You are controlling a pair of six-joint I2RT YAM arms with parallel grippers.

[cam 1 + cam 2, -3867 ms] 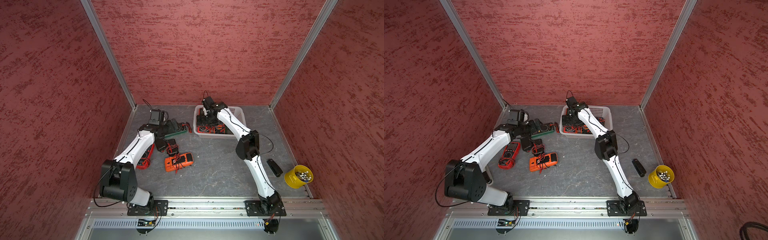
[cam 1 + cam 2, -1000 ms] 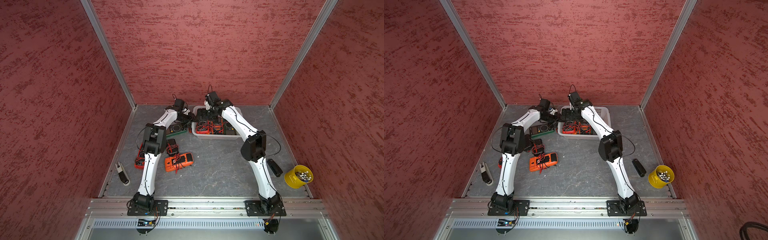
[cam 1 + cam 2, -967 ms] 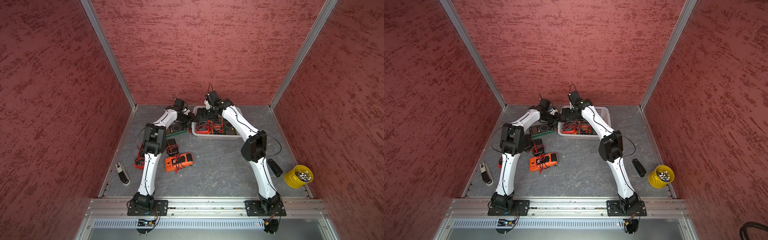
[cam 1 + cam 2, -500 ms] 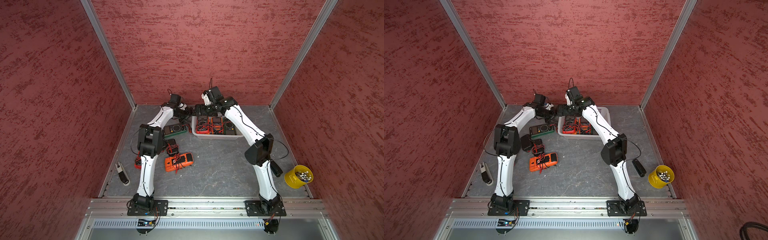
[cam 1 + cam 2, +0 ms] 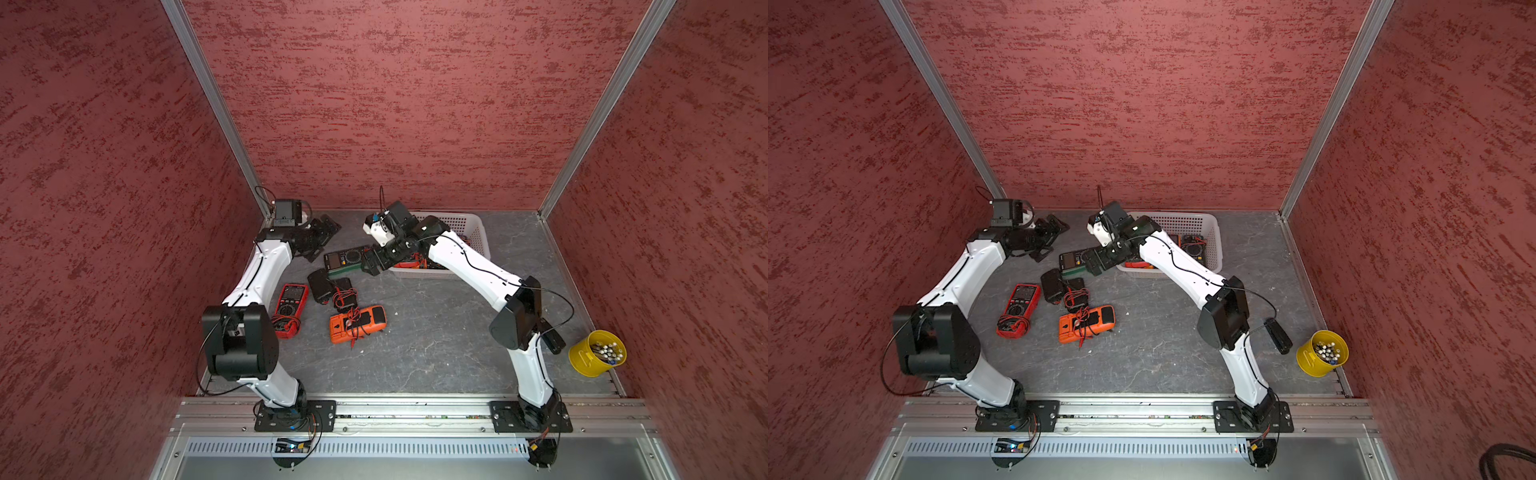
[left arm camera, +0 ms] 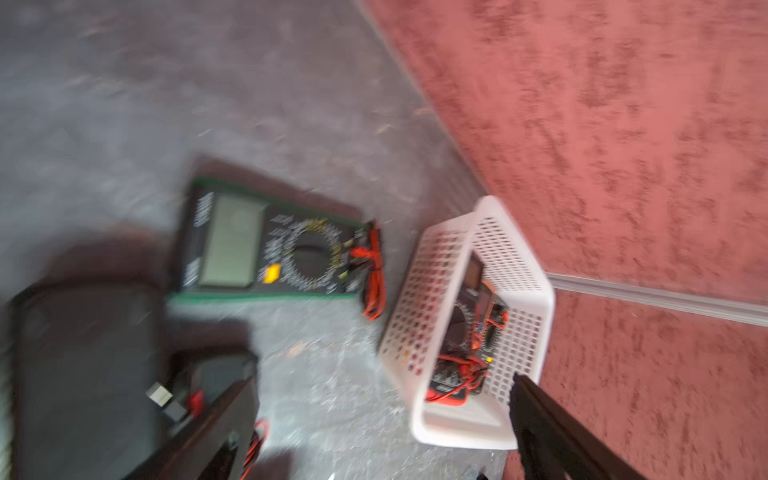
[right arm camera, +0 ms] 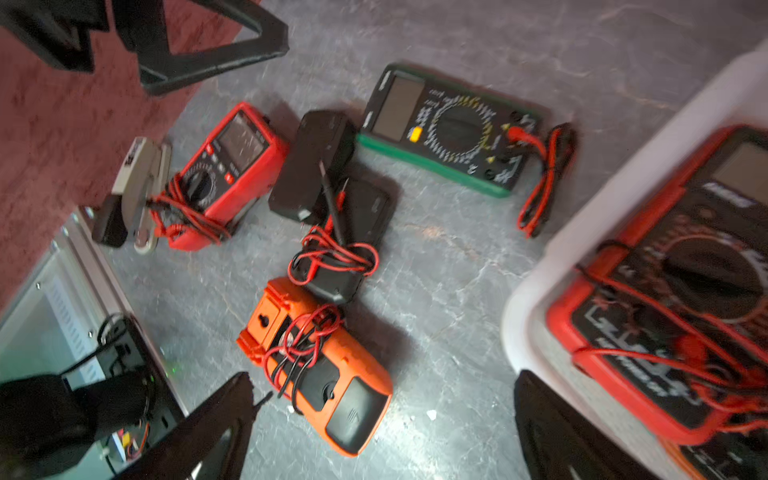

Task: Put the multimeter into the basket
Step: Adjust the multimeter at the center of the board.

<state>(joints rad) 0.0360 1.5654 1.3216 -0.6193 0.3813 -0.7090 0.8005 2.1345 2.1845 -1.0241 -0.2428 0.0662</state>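
While you looked down in both top views, the basket (image 5: 471, 222) sat at the back of the bench (image 5: 436, 332) with several multimeters (image 5: 1194, 245) already inside. The green multimeter (image 5: 343, 258), red multimeter (image 5: 291, 297) and orange multimeter (image 5: 359, 324) lay outside it. The right end effector (image 5: 371, 262) hung between the green one and the basket. In the left wrist view, your left end effector (image 6: 380, 376) had its jaws wide apart and empty. In the right wrist view, the right end effector's jaws also stood apart, gripping nothing. I'd judge the job about half done.
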